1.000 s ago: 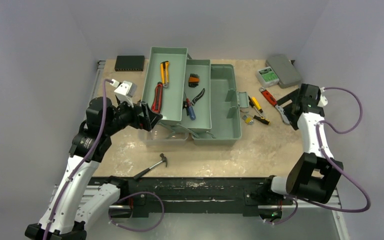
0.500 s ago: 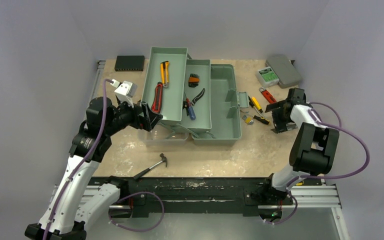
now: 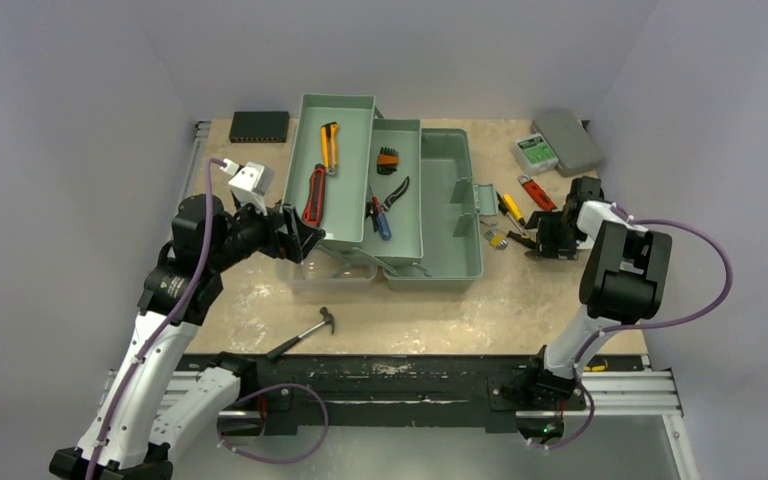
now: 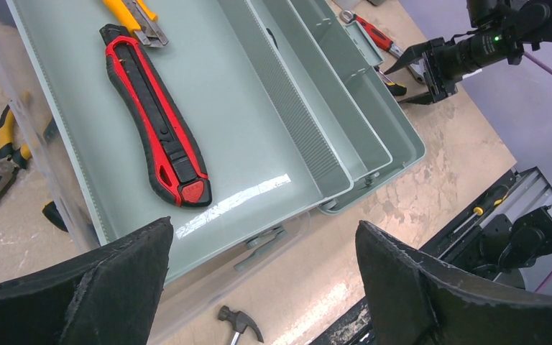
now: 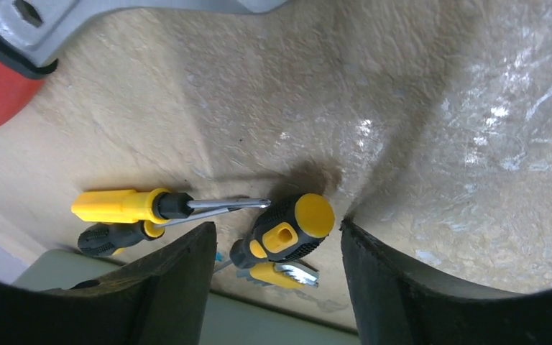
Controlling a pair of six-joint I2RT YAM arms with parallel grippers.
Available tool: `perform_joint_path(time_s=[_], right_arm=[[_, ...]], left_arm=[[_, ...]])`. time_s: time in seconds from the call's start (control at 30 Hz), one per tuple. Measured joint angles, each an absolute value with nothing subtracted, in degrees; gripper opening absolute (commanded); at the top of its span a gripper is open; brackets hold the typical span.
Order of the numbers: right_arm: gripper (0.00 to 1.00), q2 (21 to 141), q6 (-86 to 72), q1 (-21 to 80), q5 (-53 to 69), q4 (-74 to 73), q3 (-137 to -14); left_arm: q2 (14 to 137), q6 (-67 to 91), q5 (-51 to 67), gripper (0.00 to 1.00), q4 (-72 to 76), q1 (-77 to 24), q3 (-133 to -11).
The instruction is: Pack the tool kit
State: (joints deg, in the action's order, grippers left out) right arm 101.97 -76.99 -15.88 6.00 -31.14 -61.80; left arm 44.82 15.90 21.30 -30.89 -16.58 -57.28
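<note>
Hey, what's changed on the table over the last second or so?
The right gripper swung left and down from near the table's right edge to the spot just right of the toolbox. Its jaws now straddle the black-and-yellow screwdriver but are not yet clamped on it. Nothing was picked up or let go. The left gripper stayed open beside the toolbox, and the hammer hasn't moved.

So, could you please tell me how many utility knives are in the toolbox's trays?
2. The red-and-black knife lies in the nearer half of the leftmost tray, the yellow knife in its farther half. Any beneath the trays would be hidden.
</note>
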Motion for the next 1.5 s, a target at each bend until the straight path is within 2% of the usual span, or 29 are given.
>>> perform_joint_path(time_s=[0.17, 0.2, 0.23, 0.63, 1.0, 1.23, 1.33, 1.5], right_arm=[[0.4, 102.4, -80.1, -15.9, 6.5, -31.0, -61.4], [0.13, 102.5, -80.7, -15.9, 6.6, -31.1, -61.3], [0.0, 102.5, -81.0, -15.9, 6.6, -31.3, -61.3], [0.0, 100.7, -82.1, -16.2, 4.5, -33.1, -60.8], [0.0, 81.2, -79.5, -16.2, -5.6, -35.3, -60.0], [0.0, 71.1, -67.2, -16.3, -15.1, -32.4, -61.1], [0.0, 67.1, -59.8, -16.3, -13.0, -26.3, -60.7], [0.0, 63.5, -50.9, -16.3, -0.1, -14.0, -60.5]], left_arm=[[44.7, 15.9, 21.3, 0.94, -30.9, -16.6, -57.3], [44.7, 15.9, 21.3, 0.94, -30.9, -16.6, -57.3], [44.7, 15.9, 21.3, 0.94, -30.9, -16.6, -57.3], [44.7, 15.9, 21.3, 0.94, -30.9, -16.6, -57.3], [44.6, 15.9, 21.2, 0.94, -30.9, -16.6, -57.3], [44.6, 15.9, 21.2, 0.94, -30.9, -16.6, -57.3], [44.6, 15.9, 21.1, 0.94, -30.9, -16.6, -57.3], [44.6, 15.9, 21.0, 0.94, -30.9, -16.6, -57.3]])
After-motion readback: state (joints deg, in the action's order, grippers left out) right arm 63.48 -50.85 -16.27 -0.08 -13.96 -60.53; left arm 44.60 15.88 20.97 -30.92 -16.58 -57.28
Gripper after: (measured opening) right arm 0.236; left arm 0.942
